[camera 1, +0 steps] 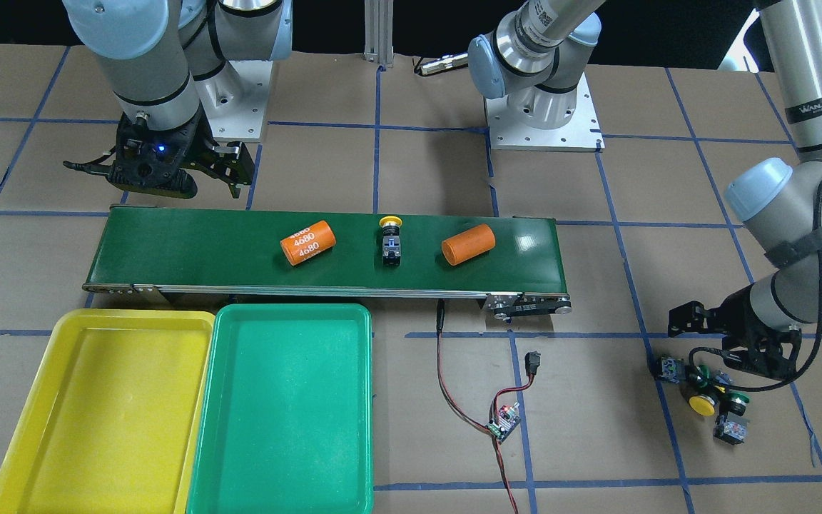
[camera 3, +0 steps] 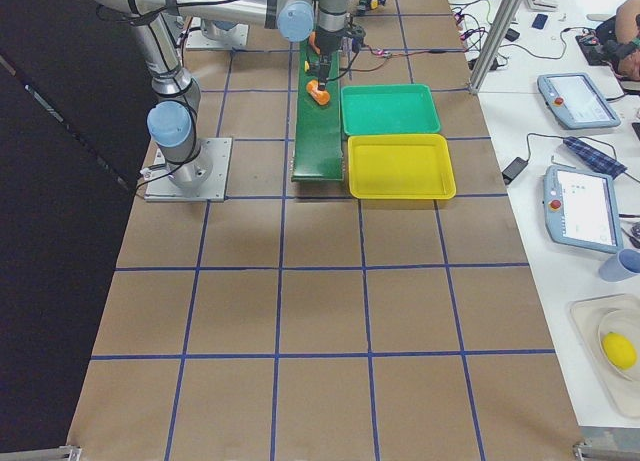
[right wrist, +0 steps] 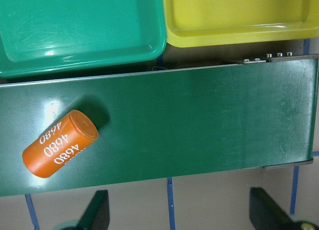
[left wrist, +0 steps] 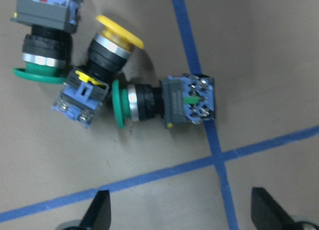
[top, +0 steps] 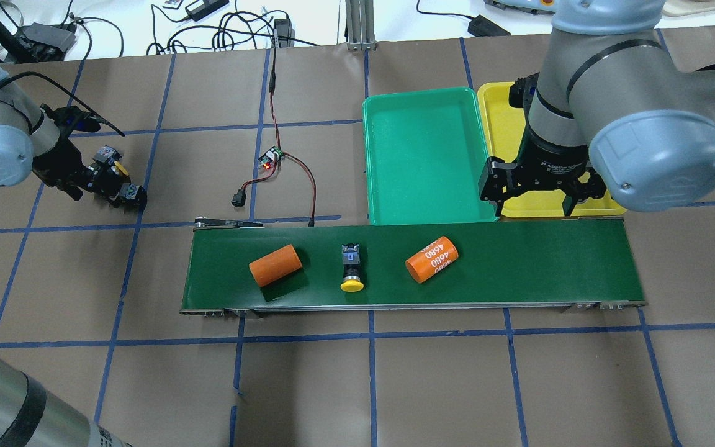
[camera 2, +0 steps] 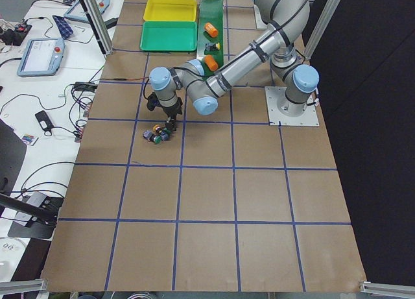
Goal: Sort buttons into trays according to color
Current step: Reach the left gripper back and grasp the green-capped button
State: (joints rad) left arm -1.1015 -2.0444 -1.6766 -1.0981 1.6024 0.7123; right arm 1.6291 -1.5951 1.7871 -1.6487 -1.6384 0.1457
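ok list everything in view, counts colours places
conveyor: one, dark green, on the table
cylinders: two, orange, on the conveyor
belt button: one, yellow cap, between the cylinders
clustered buttons: three, two green caps, one yellow, on the table
yellow tray: one, yellow, beside the conveyor
green tray: one, teal-green, next to the yellow tray
circuit board: one, red and black wires, on the table
left hand: one, black, open above the clustered buttons
right hand: one, black, open above the conveyor's tray end
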